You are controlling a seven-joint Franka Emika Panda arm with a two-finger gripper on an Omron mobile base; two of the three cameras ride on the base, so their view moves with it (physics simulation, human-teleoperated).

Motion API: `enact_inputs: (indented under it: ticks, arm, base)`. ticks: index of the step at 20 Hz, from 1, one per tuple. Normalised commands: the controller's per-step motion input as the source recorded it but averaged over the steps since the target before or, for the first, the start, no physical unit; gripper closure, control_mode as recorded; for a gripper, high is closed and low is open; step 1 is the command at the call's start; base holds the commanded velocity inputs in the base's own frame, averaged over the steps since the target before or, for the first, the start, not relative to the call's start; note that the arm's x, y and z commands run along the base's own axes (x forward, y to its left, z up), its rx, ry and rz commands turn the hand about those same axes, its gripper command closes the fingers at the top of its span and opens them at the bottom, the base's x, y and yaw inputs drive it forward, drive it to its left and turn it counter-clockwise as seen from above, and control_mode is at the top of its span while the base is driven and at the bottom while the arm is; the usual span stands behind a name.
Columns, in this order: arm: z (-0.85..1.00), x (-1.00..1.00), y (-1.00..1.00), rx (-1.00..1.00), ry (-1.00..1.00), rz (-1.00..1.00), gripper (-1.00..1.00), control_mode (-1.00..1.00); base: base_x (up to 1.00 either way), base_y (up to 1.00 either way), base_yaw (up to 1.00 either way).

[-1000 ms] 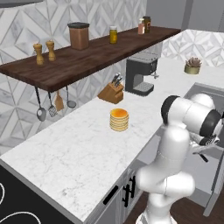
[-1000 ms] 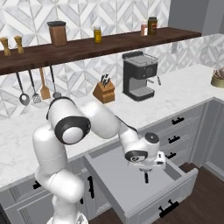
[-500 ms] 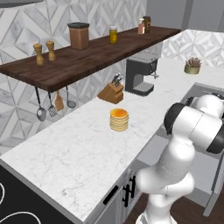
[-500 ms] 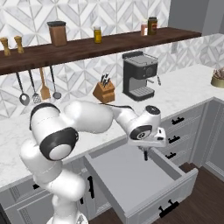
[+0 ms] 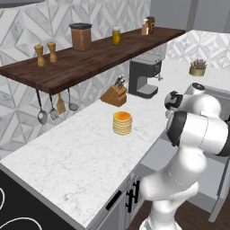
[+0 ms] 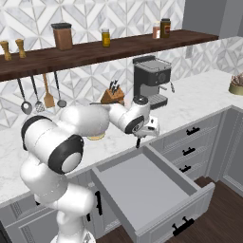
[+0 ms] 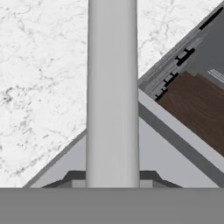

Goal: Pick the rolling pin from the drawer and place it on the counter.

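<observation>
held: slim pale-barrelled rolling pin [image 7: 113, 94], clenched in two-finger gripper [image 6: 140, 139] | axis: straight up frame centre in hand view | below: open grey box drawer [image 6: 156, 190]; white marble counter [image 7: 43, 78] upper left, likely set-down side

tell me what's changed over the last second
The gripper, shut on the rolling pin, rose out of the drawer and swung back toward the counter. The drawer stayed open; the pancake stack and coffee machine did not move.
</observation>
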Motion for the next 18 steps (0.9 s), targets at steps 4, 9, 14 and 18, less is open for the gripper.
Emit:
enact_inputs:
  ticks: [4, 9, 14, 18]
  arm:
    - [0.01, 1.0, 0.3, -0.03, 0.04, -0.16, 1.0, -1.0]
    - [0.0, 0.69, 0.03, 0.0, 0.04, -0.1, 1.0, -1.0]
    - [-0.05, 0.54, 0.0, 0.0, 0.0, 0.0, 1.0, -1.0]
    - [-0.46, 0.36, 0.0, 0.0, 0.0, 0.0, 1.0, -1.0]
  base:
    - [0.0, 0.0, 0.0]
    - [0.0, 0.0, 0.0]
    - [0.0, 0.0, 0.0]
    - [0.0, 0.0, 0.0]
